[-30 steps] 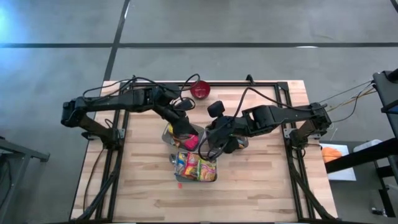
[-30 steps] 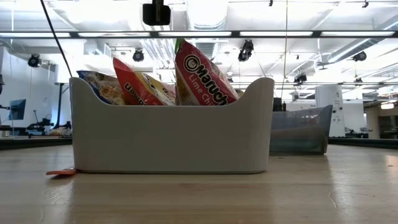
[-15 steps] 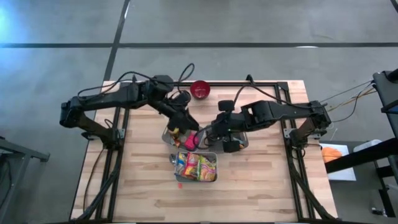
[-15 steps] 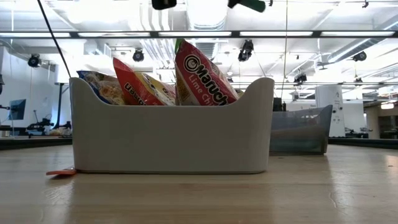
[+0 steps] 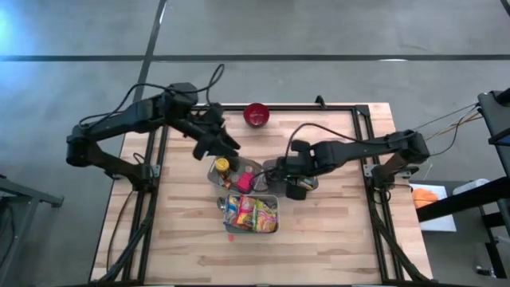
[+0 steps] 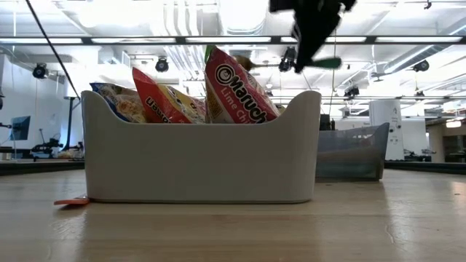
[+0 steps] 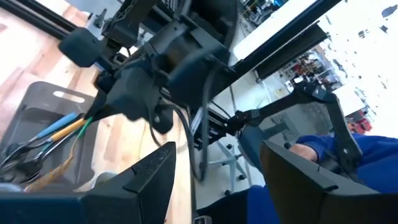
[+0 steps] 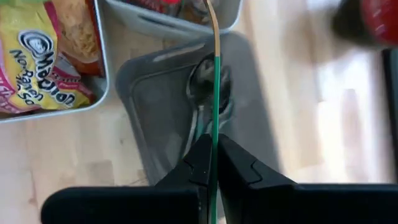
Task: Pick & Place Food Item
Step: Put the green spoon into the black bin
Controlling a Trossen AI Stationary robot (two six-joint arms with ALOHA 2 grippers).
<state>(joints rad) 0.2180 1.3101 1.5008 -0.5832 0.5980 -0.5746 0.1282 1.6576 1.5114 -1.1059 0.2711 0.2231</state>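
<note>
From above, the left gripper (image 5: 225, 142) hovers over the tabletop (image 5: 335, 239) at ten o'clock of the grey bin (image 5: 225, 171) holding a pink packet (image 5: 245, 182); the right gripper (image 5: 275, 169) sits at three o'clock of it. The low view adds the noodle packets (image 6: 237, 87) standing in the white bin (image 6: 200, 164). The left wrist view shows its fingers (image 7: 149, 180) spread, empty. The right wrist view shows fingers (image 8: 200, 163) pinched on a green-handled utensil (image 8: 215, 93) above the dark tray (image 8: 249, 112).
</note>
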